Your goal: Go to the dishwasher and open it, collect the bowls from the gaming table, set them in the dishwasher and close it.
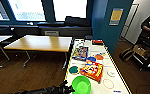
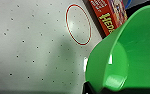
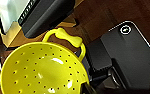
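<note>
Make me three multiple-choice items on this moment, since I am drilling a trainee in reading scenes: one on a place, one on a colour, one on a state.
1. Where is the green bowl?
A. at the near end of the gaming table
B. on the wooden table
C. on the floor

2. What colour is the perforated colander in the right wrist view?
A. blue
B. yellow
C. white

3. What is the left gripper doing?
A. hanging free over the floor
B. gripping a game box
C. gripping the green bowl's rim

Answers: 1 A, the bowl sits over the white top's near end; 2 B, its dotted body and handle are yellow; 3 C, the dark gripper meets the bowl's edge.
</note>
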`<state>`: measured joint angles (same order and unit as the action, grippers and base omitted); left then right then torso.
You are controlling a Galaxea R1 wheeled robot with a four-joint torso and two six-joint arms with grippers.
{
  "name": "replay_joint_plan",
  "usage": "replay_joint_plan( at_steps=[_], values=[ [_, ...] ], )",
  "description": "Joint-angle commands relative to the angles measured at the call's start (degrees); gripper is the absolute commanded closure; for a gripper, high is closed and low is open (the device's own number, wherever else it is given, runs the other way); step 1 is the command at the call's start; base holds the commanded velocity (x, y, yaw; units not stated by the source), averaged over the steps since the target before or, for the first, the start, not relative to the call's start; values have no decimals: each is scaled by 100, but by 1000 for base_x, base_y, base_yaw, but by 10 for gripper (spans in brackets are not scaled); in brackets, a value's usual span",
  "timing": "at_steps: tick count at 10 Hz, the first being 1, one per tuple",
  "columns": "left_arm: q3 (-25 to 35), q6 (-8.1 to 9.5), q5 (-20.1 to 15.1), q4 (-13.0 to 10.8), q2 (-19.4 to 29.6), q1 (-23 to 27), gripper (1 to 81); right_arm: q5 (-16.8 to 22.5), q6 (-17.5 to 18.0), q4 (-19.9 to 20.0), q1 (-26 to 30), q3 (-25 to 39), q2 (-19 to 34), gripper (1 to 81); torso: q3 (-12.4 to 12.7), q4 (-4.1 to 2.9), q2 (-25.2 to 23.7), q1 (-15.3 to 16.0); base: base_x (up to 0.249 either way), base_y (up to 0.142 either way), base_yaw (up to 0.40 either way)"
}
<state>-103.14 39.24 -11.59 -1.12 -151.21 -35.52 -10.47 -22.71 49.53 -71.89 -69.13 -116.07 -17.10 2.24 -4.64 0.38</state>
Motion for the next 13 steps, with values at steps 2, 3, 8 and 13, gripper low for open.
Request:
replay_joint_plan(
  at_steps=[2, 3, 8, 13],
  values=[
    [892, 5, -71, -99, 600, 797, 811, 493, -40, -119, 328, 314, 327, 811, 434, 0, 0, 2, 0, 0, 0],
    [997, 5, -71, -108, 671, 779, 811, 493, -32, -128, 319, 305, 310, 811, 539, 0, 2, 2, 0, 0, 0],
    [1111, -13, -62, -264, 872, 525, 811, 494, -40, -137, 276, 182, 231, 811, 739, 0, -2, -9, 0, 0, 0],
    [1780, -4, 105, -591, 1602, 181, 811, 502, -120, -137, 231, 68, 178, 811, 755, 0, -2, -9, 0, 0, 0]
  ],
)
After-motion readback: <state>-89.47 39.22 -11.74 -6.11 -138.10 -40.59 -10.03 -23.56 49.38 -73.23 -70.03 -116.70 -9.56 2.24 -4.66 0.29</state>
